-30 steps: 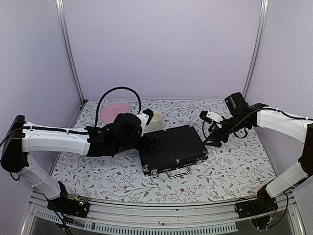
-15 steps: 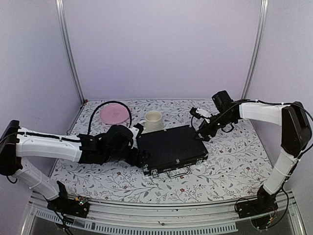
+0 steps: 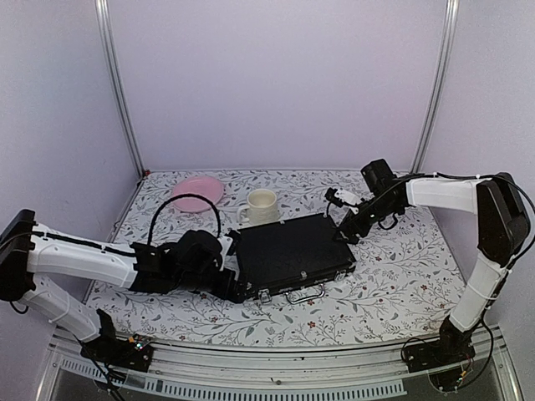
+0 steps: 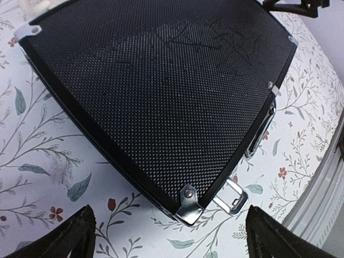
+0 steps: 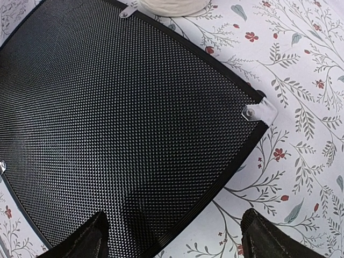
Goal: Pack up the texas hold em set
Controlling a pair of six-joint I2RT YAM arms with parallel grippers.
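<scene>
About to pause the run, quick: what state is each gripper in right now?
Left gripper: open, holding nothing, at the case's near-left corner.
Right gripper: open, holding nothing, over the case's far-right corner.

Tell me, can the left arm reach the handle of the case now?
Probably yes: the left claw stands open at the near-left corner of the case, and nothing lies before the handle.

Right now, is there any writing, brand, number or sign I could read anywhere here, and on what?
None can be read.
The case lid shows only a dotted texture and faint scuffs, no letters.
The mug, pink plate and flowered cloth bear no lettering.
</scene>
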